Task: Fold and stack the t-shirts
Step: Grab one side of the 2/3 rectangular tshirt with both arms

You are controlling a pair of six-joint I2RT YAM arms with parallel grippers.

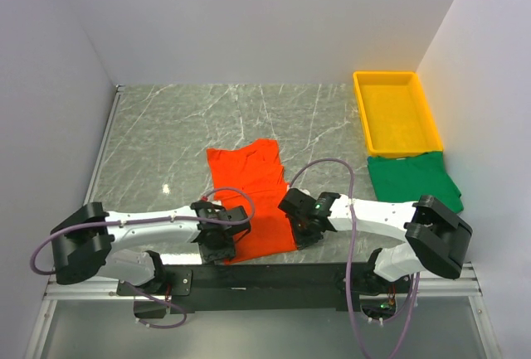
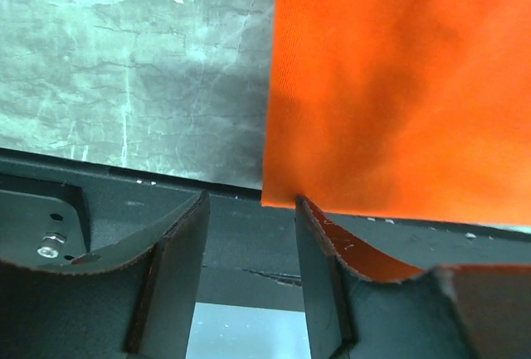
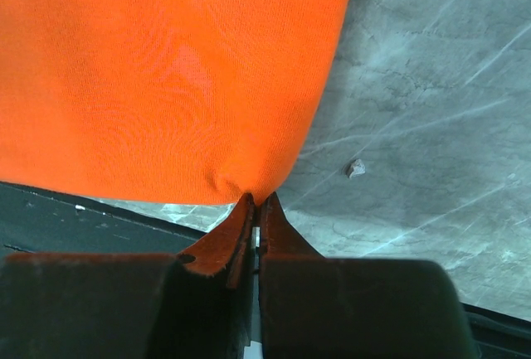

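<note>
The bright orange-red cloth t-shirt [image 1: 249,197] is plain, one flat colour. The dark green cloth t-shirt [image 1: 413,178] is plain too. The rigid plastic tray [image 1: 362,114] is solid yellow. The marble tabletop [image 1: 166,135] is grey-green, veined in white. My left gripper [image 2: 249,218] and right gripper [image 3: 258,210] are black; my left arm [image 1: 158,226] and right arm [image 1: 377,211] are white.

I count one orange-red t-shirt [image 1: 249,197], one dark green t-shirt [image 1: 413,178], one yellow tray [image 1: 362,114], a left arm [image 1: 158,226] and a right arm [image 1: 377,212].

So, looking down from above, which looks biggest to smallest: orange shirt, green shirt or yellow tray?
1. orange shirt, largest.
2. yellow tray, next.
3. green shirt, smallest, though the right arm may cover its near edge.
</note>
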